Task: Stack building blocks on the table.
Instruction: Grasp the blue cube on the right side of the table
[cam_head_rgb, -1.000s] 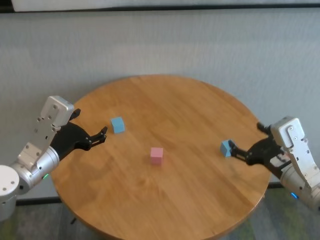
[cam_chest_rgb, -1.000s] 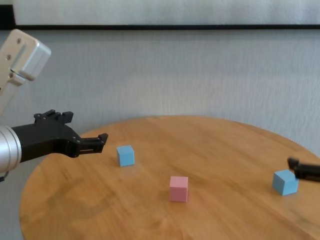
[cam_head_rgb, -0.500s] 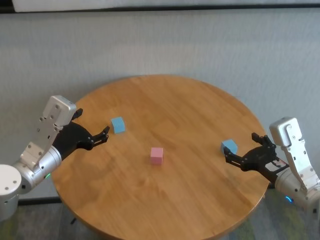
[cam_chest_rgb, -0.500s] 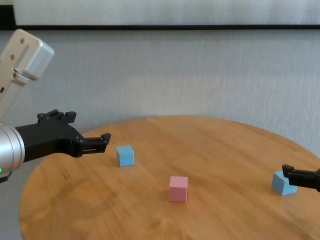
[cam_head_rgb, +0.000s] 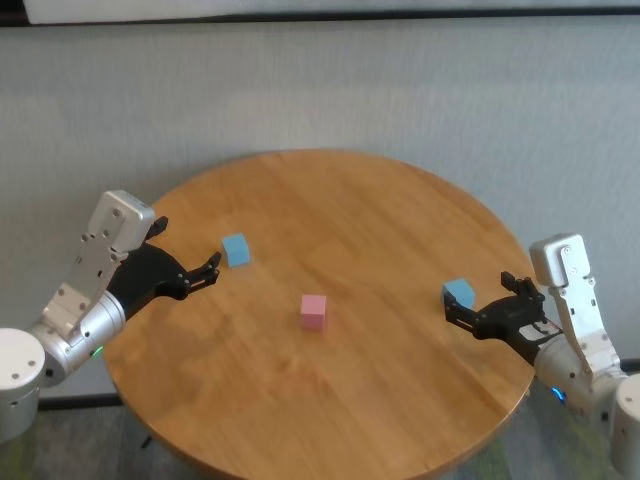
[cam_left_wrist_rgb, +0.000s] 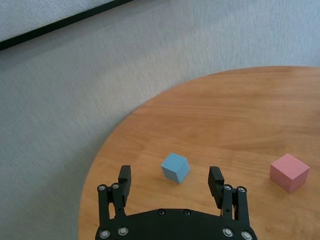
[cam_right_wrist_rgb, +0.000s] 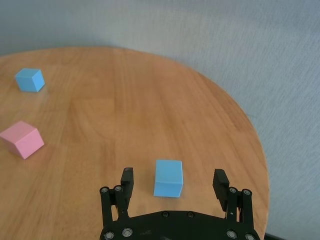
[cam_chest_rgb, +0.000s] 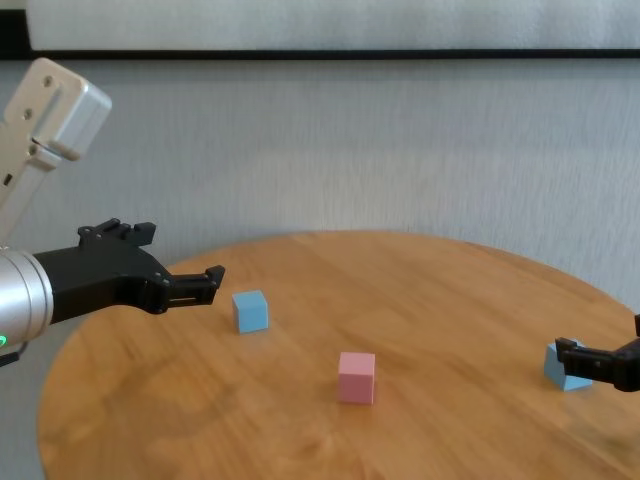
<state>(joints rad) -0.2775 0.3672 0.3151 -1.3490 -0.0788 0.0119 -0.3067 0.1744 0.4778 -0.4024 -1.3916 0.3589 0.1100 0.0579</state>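
1. Left gripper (cam_left_wrist_rgb: 171, 181): black jaws spread wide, hovering low over the left edge of the surface (cam_head_rgb: 360, 220), pinching nothing. One light blue cube (cam_left_wrist_rgb: 175, 167) sits just ahead of the gap between the jaws, not touching either.
2. Right gripper (cam_right_wrist_rgb: 173, 183): black jaws spread, low at the right edge of the surface. The second blue cube (cam_right_wrist_rgb: 168, 178) sits in line with the gap between the fingertips; no contact seen.
3. Cubes: three of equal size, matte, sharp-edged, plain faces. Two light blue, one pale pink.
4. Pink cube (cam_head_rgb: 313, 311): alone near the middle of the surface, well apart from both blue ones and from both grippers.
5. All three cubes rest singly on the wood; none is on top of another.
6. Surface: large, round, warm light-brown wood grain with a faint sheen.
7. Arms: silver-grey housings with black gripper bodies.
8. Grey textured wall (cam_chest_rgb: 400, 150) behind.
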